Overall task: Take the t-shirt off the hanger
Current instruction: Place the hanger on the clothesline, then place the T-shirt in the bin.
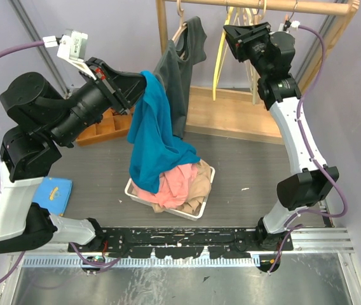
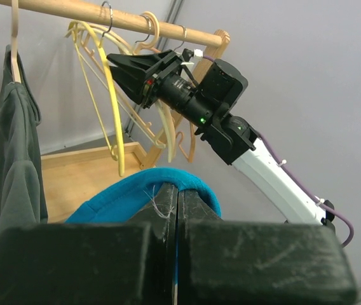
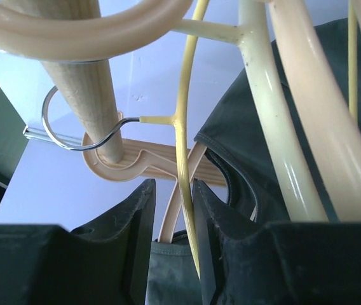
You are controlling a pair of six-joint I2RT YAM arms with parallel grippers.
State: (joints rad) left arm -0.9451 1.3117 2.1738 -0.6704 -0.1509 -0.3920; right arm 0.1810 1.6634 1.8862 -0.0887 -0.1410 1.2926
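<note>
Left pincer (image 2: 178, 194): clenched on a fold at the teal t-shirt's bound edge, probably the neckline; the cloth wraps over both tips.
Teal t-shirt (image 1: 152, 133): hangs straight down from the left pincer. Its lower end lies on the clothes pile in the white bin (image 1: 129, 189) beneath, on the desk (image 1: 250, 165). No hanger shows inside it.
Right pincer (image 3: 173, 190): released, jaws parted, with the thin bar of a yellow hanger (image 3: 182, 95) running up between them, close to one finger; whether it touches I cannot tell.
Wooden rail (image 3: 82, 76): just above the right pincer, carrying that hanger's metal hook.
Grey garment (image 1: 182, 70): on its own hanger, between the two pincers and behind the teal cloth.
Handling: light, soft and limp. It sags and stretches rather than holding shape, so a pinch on the thicker seamed edge should hold better than one on thin single cloth.
Risk: the draped end may drag the pile along.
Stage: the shirt looks free of the hanger; by my reading only setting it down remains.
</note>
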